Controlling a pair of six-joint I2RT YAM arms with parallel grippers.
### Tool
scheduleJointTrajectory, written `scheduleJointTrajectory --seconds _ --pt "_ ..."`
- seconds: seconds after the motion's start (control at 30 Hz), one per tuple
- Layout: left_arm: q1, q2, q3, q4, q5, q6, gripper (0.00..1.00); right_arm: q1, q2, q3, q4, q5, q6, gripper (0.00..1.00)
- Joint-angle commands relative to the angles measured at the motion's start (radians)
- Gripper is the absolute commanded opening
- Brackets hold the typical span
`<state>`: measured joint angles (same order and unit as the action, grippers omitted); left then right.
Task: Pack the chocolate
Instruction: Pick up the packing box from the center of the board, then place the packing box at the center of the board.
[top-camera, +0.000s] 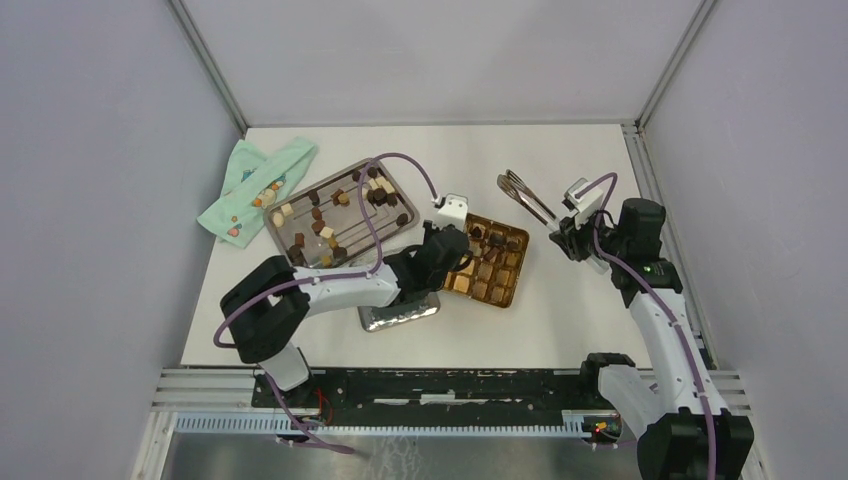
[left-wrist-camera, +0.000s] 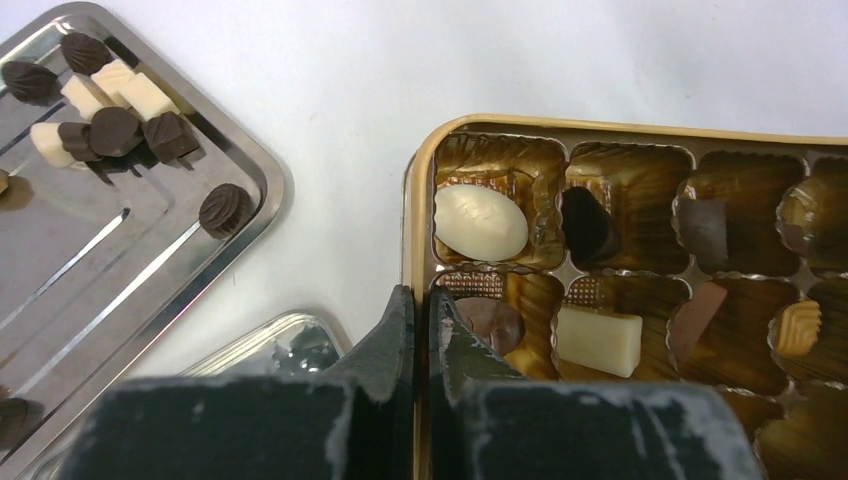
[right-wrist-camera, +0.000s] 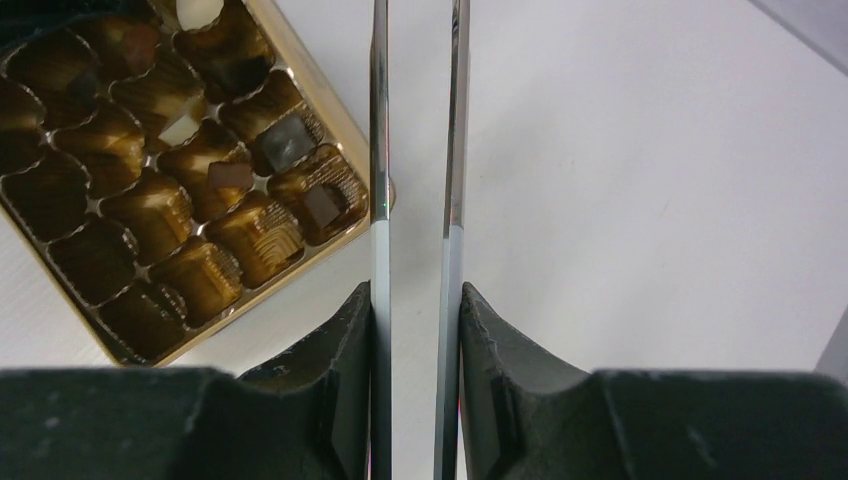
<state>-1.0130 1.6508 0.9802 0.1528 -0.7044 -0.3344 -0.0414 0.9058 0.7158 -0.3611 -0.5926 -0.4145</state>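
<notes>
Black left claw (left-wrist-camera: 420, 310) pinched shut on the thin rim of the gold tin (left-wrist-camera: 620, 125), at the corner nearest the steel tray (left-wrist-camera: 272, 195). Right claw (right-wrist-camera: 415, 310) part open, clamped on both blades of steel tongs (right-wrist-camera: 378, 150), just right of the tin. Chocolate (left-wrist-camera: 480, 222) partly in the tin's cups, partly on the tray left of the tin. White desk (top-camera: 580, 310) beneath.
</notes>
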Motion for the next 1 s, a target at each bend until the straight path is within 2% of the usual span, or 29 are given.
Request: scheduleJointTrajectory --seconds 0.0,0.23,0.37,0.53,0.73,0.97 --pt "-0.047 -0.070 -0.040 0.256 -0.134 0.092 0.02 -0.002 -0.039 0.015 0.072 0.003 0.022 0.01" --pt "-0.122 -0.084 -0.108 0.407 -0.245 0.171 0.02 -0.002 -0.053 0.011 0.072 0.003 0.020 0.01" --pt "-0.124 -0.069 -0.101 0.403 -0.249 0.156 0.02 -0.002 -0.055 0.011 0.073 0.004 0.020 0.01" --pt "-0.080 0.004 0.019 0.180 -0.153 -0.019 0.02 -0.002 -0.056 0.011 0.074 0.027 0.013 0.01" --pt "0.007 0.088 0.103 0.007 0.010 -0.218 0.02 -0.002 -0.068 0.010 0.079 0.055 0.008 0.01" --pt "0.139 0.224 0.252 -0.189 0.197 -0.349 0.02 -0.002 -0.058 0.014 0.036 -0.048 -0.046 0.01"
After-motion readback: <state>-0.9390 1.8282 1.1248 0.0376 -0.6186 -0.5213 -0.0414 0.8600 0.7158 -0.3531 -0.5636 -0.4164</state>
